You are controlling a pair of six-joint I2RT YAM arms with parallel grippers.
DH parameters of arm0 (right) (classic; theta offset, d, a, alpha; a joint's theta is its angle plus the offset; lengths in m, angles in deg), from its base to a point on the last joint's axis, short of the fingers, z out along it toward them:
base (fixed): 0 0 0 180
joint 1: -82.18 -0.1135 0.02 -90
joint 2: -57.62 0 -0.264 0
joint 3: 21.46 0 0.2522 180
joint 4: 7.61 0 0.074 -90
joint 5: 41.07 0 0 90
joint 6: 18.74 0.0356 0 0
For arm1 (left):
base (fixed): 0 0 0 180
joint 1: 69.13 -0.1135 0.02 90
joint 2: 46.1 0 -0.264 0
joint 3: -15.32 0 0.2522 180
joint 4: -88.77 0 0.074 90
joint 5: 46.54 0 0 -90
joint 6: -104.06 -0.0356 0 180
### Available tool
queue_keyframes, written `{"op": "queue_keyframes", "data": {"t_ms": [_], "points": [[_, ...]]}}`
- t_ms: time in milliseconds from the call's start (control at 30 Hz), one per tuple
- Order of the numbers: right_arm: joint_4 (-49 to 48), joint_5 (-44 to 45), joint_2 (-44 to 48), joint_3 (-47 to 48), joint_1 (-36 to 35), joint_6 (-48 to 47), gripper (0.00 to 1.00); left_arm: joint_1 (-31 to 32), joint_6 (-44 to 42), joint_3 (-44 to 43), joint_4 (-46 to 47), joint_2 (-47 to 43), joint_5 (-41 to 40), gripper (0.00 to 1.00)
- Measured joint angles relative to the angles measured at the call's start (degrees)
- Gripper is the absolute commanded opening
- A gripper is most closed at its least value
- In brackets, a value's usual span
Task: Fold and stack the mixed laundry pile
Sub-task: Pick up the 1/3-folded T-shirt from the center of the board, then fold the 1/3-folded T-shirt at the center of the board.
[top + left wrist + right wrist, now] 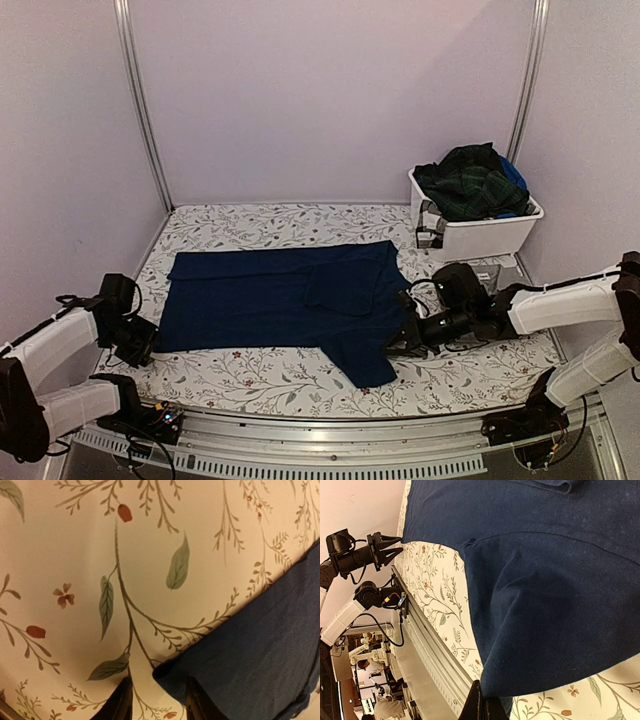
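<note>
soft even light, slight close-up blur

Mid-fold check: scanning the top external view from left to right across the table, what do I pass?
left gripper → navy garment → right gripper → white bin

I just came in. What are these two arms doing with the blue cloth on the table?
The two robot arms are working on a navy blue garment, which lies spread out on the floral table cloth. The right gripper is shut on the garment's edge at its right side. The left gripper is open, with the garment's near left corner between its fingers, not yet pinched. More clothes, with a dark green plaid one on top, wait in the white bin.
</note>
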Motion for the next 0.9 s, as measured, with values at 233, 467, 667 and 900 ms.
{"op": "queue_keyframes", "data": {"t_ms": [233, 467, 667, 900], "points": [[0.1, 0.1, 0.0, 0.8, 0.0, -0.8, 0.00, -2.7, -1.9, 0.8, 5.0, 2.5, 1.2, 0.00], [1.6, 1.4, 0.0, 5.1, 0.0, -2.6, 0.00, -3.9, -3.2, 0.3, 6.8, 3.5, 3.5, 0.00], [4.0, 3.3, -0.5, 11.4, 0.0, -5.7, 0.00, -3.9, -3.4, -3.8, 5.7, 1.2, 3.8, 0.00], [7.2, 5.2, -2.3, 16.3, 2.0, -8.8, 0.00, -4.3, -3.9, -8.4, 5.9, 3.1, 3.8, 0.00]]}}
